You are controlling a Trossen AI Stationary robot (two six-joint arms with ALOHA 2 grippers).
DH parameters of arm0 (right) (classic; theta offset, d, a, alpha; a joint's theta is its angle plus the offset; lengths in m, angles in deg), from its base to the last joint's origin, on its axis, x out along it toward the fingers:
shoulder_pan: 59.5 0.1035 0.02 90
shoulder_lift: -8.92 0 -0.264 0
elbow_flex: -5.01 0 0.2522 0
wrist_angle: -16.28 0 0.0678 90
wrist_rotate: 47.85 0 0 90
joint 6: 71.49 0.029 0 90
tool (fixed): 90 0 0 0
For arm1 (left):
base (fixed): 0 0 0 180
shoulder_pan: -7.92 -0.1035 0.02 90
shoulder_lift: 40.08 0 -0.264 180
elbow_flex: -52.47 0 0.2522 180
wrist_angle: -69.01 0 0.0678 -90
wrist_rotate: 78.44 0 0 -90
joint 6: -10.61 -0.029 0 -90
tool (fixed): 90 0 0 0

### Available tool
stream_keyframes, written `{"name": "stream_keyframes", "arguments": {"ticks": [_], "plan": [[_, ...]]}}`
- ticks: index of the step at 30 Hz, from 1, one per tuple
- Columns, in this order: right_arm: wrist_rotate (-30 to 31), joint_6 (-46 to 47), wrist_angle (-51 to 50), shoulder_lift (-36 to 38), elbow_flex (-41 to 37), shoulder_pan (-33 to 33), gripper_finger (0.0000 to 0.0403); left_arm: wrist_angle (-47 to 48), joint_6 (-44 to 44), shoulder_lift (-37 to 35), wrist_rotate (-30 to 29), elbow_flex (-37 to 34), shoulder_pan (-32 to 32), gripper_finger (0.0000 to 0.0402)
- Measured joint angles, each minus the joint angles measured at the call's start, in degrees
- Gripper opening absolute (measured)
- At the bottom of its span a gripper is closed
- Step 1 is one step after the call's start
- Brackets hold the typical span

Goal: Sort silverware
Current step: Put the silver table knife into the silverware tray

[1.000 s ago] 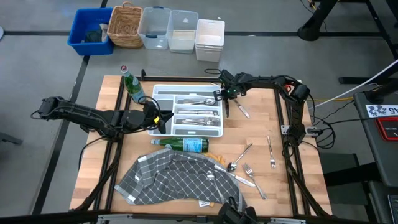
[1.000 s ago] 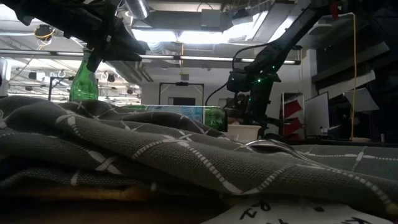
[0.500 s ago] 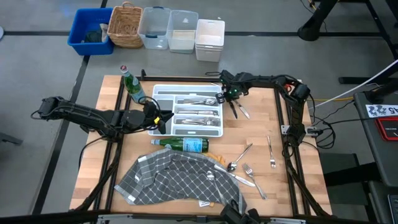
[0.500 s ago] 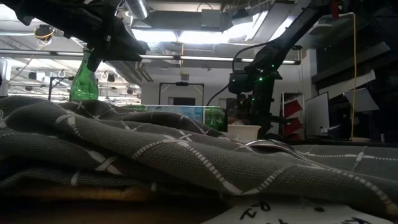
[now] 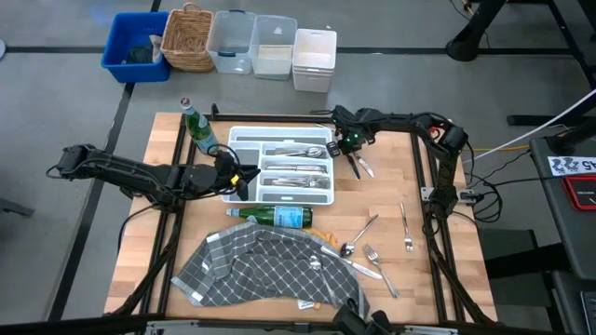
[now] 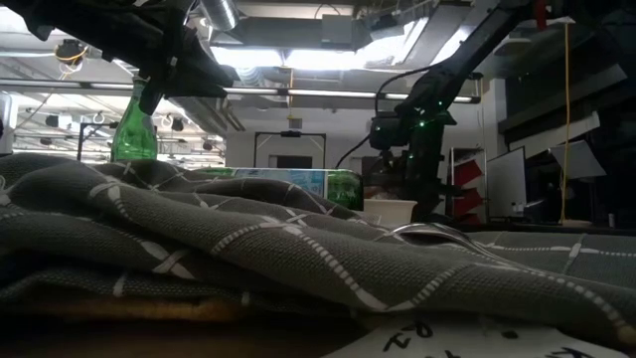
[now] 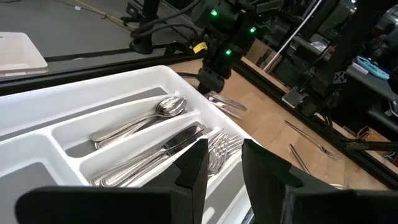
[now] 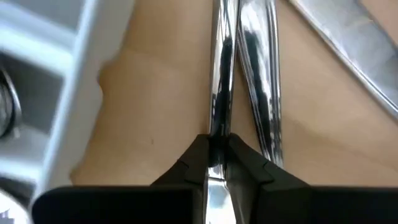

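Note:
The white compartmented tray (image 5: 279,130) holds several pieces of silverware (image 5: 296,168), which also show in the left wrist view (image 7: 155,118). My right gripper (image 5: 353,149) is just right of the tray's far right corner, shut on one slim shiny piece (image 8: 219,74). A knife (image 5: 364,167) lies on the wood beside it. More loose silverware (image 5: 358,244) and a fork (image 5: 406,228) lie at the near right. My left gripper (image 5: 244,181) is open and empty over the tray's left end, as the left wrist view (image 7: 224,168) also shows. My right gripper pinches the slim piece partway along between its two fingers, coming from above and pointing down. The piece lies about level, across the line of the fingers, over the wood beside another piece (image 8: 260,81). Whether it touches the table, I cannot tell.
A green bottle (image 5: 275,217) lies on its side near the tray's near edge and another (image 5: 197,128) stands at its far left corner. A grey checked cloth (image 5: 261,270) covers the near middle. Bins and a basket (image 5: 186,37) stand beyond the table.
My right gripper has gone a little toward the table's right edge, away from the tray, and has shut on the slim piece.

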Motion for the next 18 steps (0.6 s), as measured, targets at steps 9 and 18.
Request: {"name": "stream_keyframes", "arguments": {"ticks": [9,18], "plan": [[0.04,-0.85,-2.34,2.53,0.05,0.04,0.0040,0.00,0.00,0.00,-0.02,0.00,0.00,0.0086],[-0.27,-4.13,-4.06,2.68,1.27,-0.59,0.0040,0.00,0.02,0.00,-0.02,0.00,0.01,0.0086]]}}
